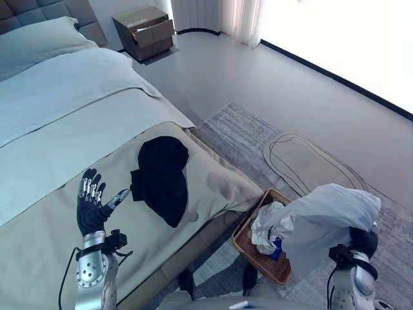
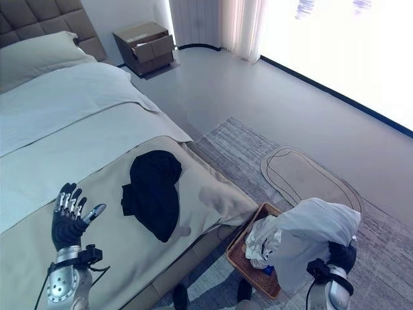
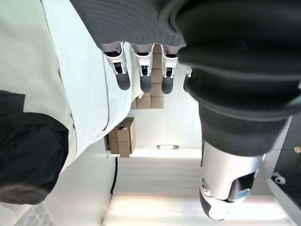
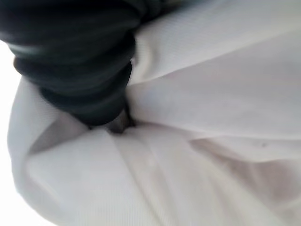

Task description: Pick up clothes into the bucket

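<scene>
The right hand [image 1: 361,242], fingers nearly closed on a pale shirt [image 1: 329,219], carries it beside the basket [image 1: 255,248] at five o'clock for dropping in, while the left hand [image 1: 90,203] hovers spread by the black garment [image 1: 161,177] on the bed [image 1: 58,129].

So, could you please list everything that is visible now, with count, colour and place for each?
black garment: one, black, crumpled on the bed's beige cover near its edge.
white garment: one, white, draped over the right hand, above the basket's far side.
basket: one, brown woven, on the rug beside the bed, with white and blue clothes inside.
bed: one, pale sheet and beige cover, on the robot's left.
pillow: one, pale green, at the bed's head.
nightstand: one, brown, by the far wall, drawer slightly open.
rug: one, grey, on the floor beside the bed.
left hand: one, fingers straight, raised over the bed.
right hand: one, fingers nearly closed on the white garment.
</scene>
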Controlling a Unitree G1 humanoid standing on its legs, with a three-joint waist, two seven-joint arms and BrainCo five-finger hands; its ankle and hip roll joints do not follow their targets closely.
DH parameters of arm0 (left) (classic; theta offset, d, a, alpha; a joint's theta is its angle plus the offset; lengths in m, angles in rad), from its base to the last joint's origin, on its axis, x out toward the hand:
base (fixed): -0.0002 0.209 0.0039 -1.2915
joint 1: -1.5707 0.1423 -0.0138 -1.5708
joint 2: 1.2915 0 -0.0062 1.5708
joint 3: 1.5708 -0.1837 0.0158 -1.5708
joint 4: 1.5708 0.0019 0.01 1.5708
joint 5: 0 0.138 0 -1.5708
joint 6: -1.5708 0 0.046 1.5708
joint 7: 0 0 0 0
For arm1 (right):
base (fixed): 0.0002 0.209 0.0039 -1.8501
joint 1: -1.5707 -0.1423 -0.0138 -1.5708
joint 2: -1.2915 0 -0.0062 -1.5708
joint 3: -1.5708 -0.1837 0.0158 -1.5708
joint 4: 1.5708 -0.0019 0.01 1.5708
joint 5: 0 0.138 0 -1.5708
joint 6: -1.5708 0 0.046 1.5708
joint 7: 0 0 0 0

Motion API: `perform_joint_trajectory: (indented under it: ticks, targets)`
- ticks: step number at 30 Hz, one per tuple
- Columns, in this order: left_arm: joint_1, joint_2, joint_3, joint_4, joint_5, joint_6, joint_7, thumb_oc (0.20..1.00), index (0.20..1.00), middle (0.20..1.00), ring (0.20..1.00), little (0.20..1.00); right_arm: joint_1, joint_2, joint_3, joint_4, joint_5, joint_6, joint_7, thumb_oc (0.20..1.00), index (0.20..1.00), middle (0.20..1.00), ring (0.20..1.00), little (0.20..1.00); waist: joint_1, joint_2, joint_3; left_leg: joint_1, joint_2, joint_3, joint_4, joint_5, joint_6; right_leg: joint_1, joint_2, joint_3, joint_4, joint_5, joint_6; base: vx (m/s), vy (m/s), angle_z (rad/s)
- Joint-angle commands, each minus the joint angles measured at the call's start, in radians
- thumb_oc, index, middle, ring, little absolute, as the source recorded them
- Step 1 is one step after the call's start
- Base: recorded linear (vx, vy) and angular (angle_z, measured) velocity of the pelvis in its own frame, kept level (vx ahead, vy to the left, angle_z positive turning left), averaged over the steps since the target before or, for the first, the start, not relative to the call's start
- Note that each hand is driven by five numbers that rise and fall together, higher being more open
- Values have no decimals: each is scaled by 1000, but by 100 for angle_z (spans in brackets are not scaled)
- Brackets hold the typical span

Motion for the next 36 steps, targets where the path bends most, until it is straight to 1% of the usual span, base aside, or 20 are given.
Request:
perform_joint_trajectory:
  ticks: [1,2,3,5,6,8,9,11,14,15,17,20,24,25,26,27,28,29,31,36]
  targets:
    - [-68,82,27,-112,1,-93,25,1000,1000,1000,1000,1000,-120,-33,40,12,-89,-46,-50,200,200,200,200,200,-3,-28,48,-38,7,-18,70,-24,12,-25,-113,16,136,-7,79,-114,28,6]
    - [-70,81,28,-112,2,-93,25,1000,1000,1000,1000,1000,-125,-33,41,17,-88,-47,-50,200,200,200,200,200,-4,-29,50,-40,7,-19,73,-25,13,-28,-114,16,140,-9,79,-183,37,5]
    - [-102,93,9,-136,-2,-102,38,1000,1000,1000,1000,1000,-188,-38,64,95,-94,-39,-85,200,200,200,200,200,5,-21,93,-70,1,-28,100,-27,17,-58,-125,19,174,-14,75,-188,38,8]
    - [-134,102,-15,-155,-12,-112,50,1000,1000,1000,1000,1000,-251,-38,81,165,-98,-33,-121,200,200,200,200,200,14,-14,138,-111,-5,-37,140,-31,22,-94,-135,22,212,-19,71,-195,31,15]
    - [-137,102,-15,-155,-12,-113,50,1000,1000,1000,1000,1000,-256,-39,80,169,-98,-35,-121,200,200,200,200,200,14,-14,140,-115,-5,-37,145,-33,22,-98,-135,23,216,-20,71,-172,10,17]
    - [-179,112,-58,-183,-25,-120,66,1000,1000,1000,1000,1000,-347,-48,106,264,-84,-26,-159,200,200,200,200,200,25,-6,193,-187,-4,-47,221,-42,28,-151,-147,25,263,-21,64,-157,9,9]
    - [-180,112,-58,-182,-25,-120,66,1000,1000,1000,1000,1000,-348,-48,106,265,-84,-26,-159,200,200,200,200,200,25,-5,193,-189,-4,-47,223,-43,28,-153,-148,26,264,-22,64,-147,9,7]
    - [-212,128,-87,-208,-21,-128,85,1000,1000,1000,1000,1000,-431,-64,124,330,-63,-26,-187,200,200,200,200,200,34,4,232,-265,-5,-52,293,-54,29,-213,-154,32,307,-24,57,-160,12,13]
    - [-245,136,-116,-234,-20,-133,105,1000,1000,1000,1000,1000,-494,-76,136,358,-40,-31,-208,200,200,200,200,200,39,14,251,-365,-8,-59,368,-70,30,-304,-159,48,369,-39,50,-135,11,13]
    - [-255,136,-123,-247,-19,-135,113,1000,1000,1000,1000,1000,-520,-79,133,376,-21,-39,-216,200,200,200,200,200,42,20,252,-418,-8,-60,406,-79,32,-354,-160,55,408,-50,46,-127,17,9]
    - [-259,137,-126,-256,-20,-136,117,1000,1000,1000,1000,1000,-535,-84,134,380,-15,-40,-223,200,200,200,200,200,45,24,247,-462,-6,-58,442,-89,32,-396,-160,63,436,-59,43,-85,20,6]
    - [-287,131,-141,-281,-13,-142,152,1000,1000,1000,1000,1000,-601,-106,131,402,24,-57,-252,200,200,200,200,200,50,40,249,-605,0,-56,570,-133,35,-546,-159,98,559,-99,30,-103,30,-5]
    - [-308,131,-154,-314,-17,-149,172,1000,1000,1000,1000,1000,-662,-133,99,421,80,-77,-278,200,200,200,200,200,52,55,245,-738,3,-56,676,-160,37,-688,-159,122,671,-131,20,-72,12,-4]
    - [-308,131,-154,-314,-17,-149,173,1000,1000,1000,1000,1000,-662,-133,99,422,80,-77,-277,200,200,200,200,200,53,55,244,-740,4,-56,677,-161,37,-690,-159,123,673,-131,20,-69,24,-6]
    - [-319,135,-157,-332,-16,-157,187,1000,1000,1000,1000,1000,-697,-158,94,438,91,-85,-294,200,200,200,200,200,55,63,249,-789,5,-56,711,-168,39,-748,-156,136,717,-141,15,-42,17,-5]
    - [-320,134,-157,-332,-15,-157,187,1000,1000,1000,1000,1000,-699,-159,94,440,92,-86,-294,200,200,200,200,200,56,62,244,-799,6,-55,717,-170,39,-759,-156,139,723,-143,15,-7,16,-4]
    - [-334,132,-161,-350,-13,-157,199,1000,1000,1000,1000,1000,-725,-178,81,457,112,-93,-305,200,200,200,200,200,57,68,244,-843,6,-61,766,-209,35,-805,-155,151,779,-181,20,9,-1,-3]
    - [-338,132,-159,-357,-12,-159,206,1000,1000,1000,1000,1000,-730,-185,76,455,120,-99,-313,200,200,200,200,200,57,69,249,-859,5,-62,772,-203,37,-820,-155,153,783,-178,17,0,0,0]
    - [-346,133,-161,-369,-4,-160,217,1000,1000,1000,1000,1000,-746,-197,70,463,126,-104,-326,200,200,200,200,200,58,73,248,-895,8,-64,807,-222,37,-864,-155,161,824,-195,18,0,0,0]
    - [-358,140,-171,-404,0,-165,239,1000,1000,1000,1000,1000,-816,-269,44,534,142,-104,-365,200,200,200,200,200,63,83,252,-999,1,-66,858,-228,42,-980,-162,182,891,-205,14,-14,5,0]
